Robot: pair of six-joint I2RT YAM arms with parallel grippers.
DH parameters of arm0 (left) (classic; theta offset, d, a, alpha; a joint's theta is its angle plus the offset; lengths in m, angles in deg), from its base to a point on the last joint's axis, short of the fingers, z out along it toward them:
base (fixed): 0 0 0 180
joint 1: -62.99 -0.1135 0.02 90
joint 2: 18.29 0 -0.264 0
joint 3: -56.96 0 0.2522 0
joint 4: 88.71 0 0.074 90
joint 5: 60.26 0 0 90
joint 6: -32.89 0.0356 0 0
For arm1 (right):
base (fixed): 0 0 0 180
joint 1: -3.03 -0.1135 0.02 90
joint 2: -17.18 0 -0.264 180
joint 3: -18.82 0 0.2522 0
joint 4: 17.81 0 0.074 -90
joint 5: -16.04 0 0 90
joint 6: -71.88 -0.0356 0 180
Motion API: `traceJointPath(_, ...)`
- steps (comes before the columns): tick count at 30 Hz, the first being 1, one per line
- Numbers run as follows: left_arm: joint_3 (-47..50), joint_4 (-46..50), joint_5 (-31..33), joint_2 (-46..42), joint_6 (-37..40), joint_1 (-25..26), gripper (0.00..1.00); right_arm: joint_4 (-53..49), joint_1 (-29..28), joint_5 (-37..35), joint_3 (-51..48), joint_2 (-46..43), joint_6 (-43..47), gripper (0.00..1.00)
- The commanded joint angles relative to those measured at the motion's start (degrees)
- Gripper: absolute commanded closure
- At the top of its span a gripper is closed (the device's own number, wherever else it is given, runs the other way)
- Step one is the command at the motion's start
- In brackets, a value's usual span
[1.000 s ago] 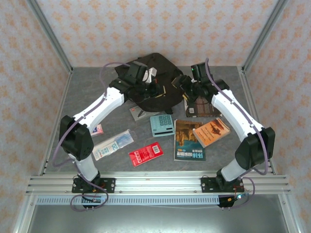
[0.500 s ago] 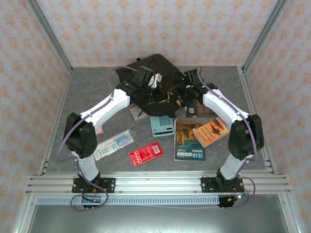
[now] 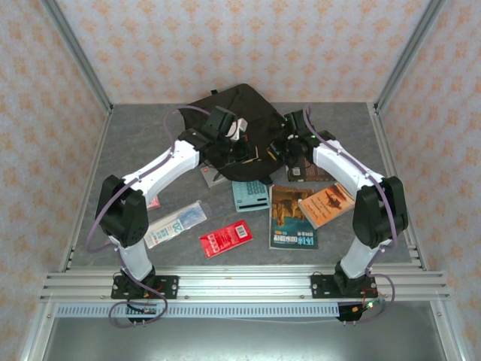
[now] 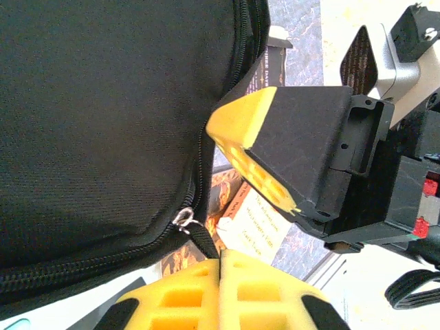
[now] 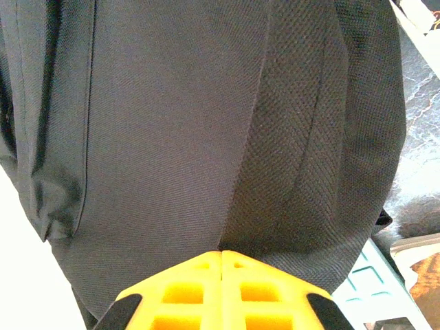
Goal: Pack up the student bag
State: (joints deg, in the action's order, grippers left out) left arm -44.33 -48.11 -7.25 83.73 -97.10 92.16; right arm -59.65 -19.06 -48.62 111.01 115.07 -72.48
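Observation:
The student bag (image 3: 242,111) is a black fabric backpack lying at the back middle of the table. Both grippers meet at its near edge. My left gripper (image 4: 220,256) is shut on the black zipper pull strap (image 4: 201,240), which hangs from a metal ring on the bag's zipper (image 4: 103,265). My right gripper (image 5: 221,253) is shut on a fold of the bag's fabric (image 5: 172,124). In the top view the left gripper (image 3: 252,155) and right gripper (image 3: 271,150) sit close together. The right gripper's yellow fingers (image 4: 242,130) also show in the left wrist view, beside the bag's edge.
In front of the bag lie a teal calculator (image 3: 250,194), two books (image 3: 291,218) (image 3: 328,204), a dark book (image 3: 310,171), a red packet (image 3: 225,239), a long clear packet (image 3: 174,223), a small card (image 3: 152,201) and a grey item (image 3: 214,176).
The right arm swung left to the bag's near edge and its gripper went from open to shut on the fabric. The left arm shifted slightly right, still shut.

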Motion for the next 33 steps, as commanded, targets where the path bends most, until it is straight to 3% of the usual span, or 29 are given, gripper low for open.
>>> traceJointPath(1, 0.7, -0.2, 0.2, -3.8, 1.7, -0.9, 1.00, -1.5, 0.0, -2.6, 0.7, -1.5, 2.0, 0.89)
traceJointPath(4, 0.9, -0.3, -0.1, -3.8, 1.8, -0.9, 1.00, -3.1, 0.0, -1.7, 1.2, -2.4, 0.7, 0.50)
traceJointPath(9, 0.8, -0.7, -0.4, -3.7, 1.8, -0.9, 1.00, -6.3, -0.7, -0.1, 1.7, -3.3, -4.0, 0.31)
traceJointPath(26, 3.2, -2.0, -0.9, -4.8, 1.7, -0.7, 1.00, -15.4, -3.7, -2.4, 11.9, 7.4, -7.7, 0.27)
traceJointPath(29, 3.2, -1.9, -0.8, -4.9, 1.9, -0.7, 1.00, -16.6, -4.5, -3.8, 11.8, 7.8, -7.8, 0.32)
traceJointPath(33, 3.6, -2.1, -0.7, -4.9, 2.0, -0.7, 1.00, -17.3, -4.9, -6.9, 10.8, 6.6, -8.0, 0.46)
